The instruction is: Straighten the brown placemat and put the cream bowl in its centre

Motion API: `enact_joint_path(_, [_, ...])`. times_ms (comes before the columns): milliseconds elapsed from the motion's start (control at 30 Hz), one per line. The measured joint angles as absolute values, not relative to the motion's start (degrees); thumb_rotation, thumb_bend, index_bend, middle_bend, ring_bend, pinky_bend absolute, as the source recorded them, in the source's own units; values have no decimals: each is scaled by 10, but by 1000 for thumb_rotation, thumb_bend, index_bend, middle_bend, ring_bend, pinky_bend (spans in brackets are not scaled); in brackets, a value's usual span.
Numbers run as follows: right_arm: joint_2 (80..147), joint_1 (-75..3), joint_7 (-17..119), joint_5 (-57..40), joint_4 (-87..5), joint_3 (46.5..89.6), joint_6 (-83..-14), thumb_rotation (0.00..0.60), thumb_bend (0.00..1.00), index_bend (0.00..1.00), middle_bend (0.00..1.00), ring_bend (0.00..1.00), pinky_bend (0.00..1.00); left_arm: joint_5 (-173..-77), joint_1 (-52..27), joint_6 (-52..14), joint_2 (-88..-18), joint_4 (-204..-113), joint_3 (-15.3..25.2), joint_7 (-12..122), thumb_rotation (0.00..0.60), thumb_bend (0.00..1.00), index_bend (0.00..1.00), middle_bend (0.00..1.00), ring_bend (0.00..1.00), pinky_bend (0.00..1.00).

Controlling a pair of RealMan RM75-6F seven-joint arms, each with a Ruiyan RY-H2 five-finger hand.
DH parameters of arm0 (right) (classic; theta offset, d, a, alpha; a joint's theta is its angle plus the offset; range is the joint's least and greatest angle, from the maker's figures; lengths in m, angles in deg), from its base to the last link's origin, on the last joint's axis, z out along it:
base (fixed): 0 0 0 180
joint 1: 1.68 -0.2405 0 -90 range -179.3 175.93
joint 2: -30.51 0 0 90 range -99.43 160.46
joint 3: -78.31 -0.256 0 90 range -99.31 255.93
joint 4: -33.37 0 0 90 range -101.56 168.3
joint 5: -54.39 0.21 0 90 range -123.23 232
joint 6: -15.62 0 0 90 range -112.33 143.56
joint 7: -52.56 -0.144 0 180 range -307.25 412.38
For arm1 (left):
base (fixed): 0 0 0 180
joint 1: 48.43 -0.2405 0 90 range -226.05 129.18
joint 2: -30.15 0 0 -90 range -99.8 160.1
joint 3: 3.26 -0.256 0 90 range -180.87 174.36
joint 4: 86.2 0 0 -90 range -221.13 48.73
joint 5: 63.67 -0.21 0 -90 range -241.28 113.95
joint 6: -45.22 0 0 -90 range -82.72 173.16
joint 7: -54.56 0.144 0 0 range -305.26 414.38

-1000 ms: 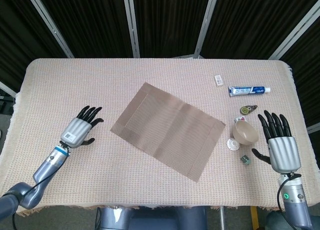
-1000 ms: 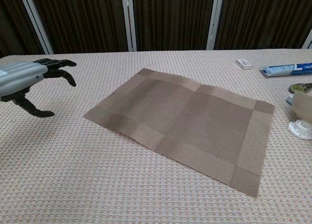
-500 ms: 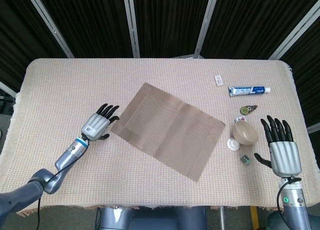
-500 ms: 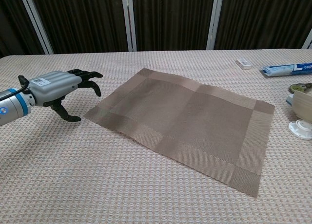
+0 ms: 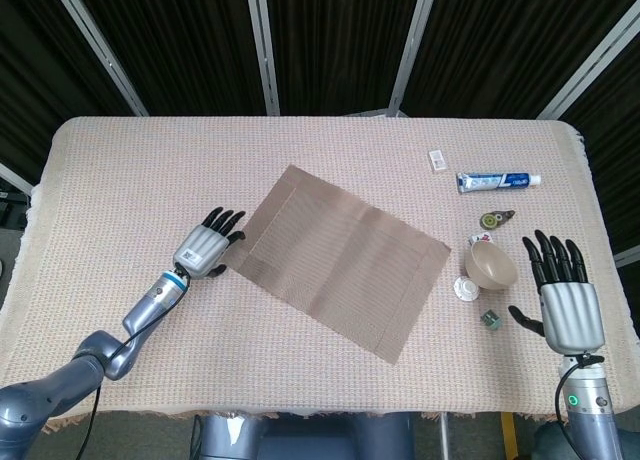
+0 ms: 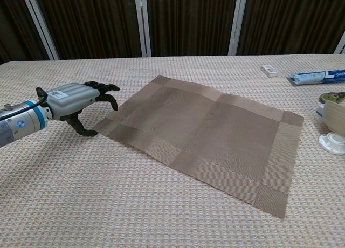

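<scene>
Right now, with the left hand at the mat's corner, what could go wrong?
1. The left hand is over only the near-left corner of the brown placemat; pulling there may buckle it instead of turning it.
2. The cream bowl sits among a small white lid and other small items; the right hand could knock them when reaching.

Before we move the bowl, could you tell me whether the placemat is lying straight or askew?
Askew: the brown placemat lies flat but rotated, its edges diagonal to the table edges.
</scene>
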State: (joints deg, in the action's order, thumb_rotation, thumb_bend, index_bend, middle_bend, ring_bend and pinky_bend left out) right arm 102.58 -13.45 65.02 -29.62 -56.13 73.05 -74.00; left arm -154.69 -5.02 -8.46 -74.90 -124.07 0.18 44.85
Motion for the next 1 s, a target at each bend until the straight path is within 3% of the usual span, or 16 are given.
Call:
enact_joint_path(533, [1021, -127, 648, -307, -568, 725, -739, 600, 0, 0, 0, 0, 0, -1535, -39, -74, -766, -1224, -6, 437, 600, 415, 374, 0, 0, 0])
enact_joint_path(1000, [1016, -124, 641, -315, -575, 722, -738, 600, 0, 0, 0, 0, 0, -1517, -34, -64, -780, -1213, 0, 435, 600, 464, 468, 0, 0, 0])
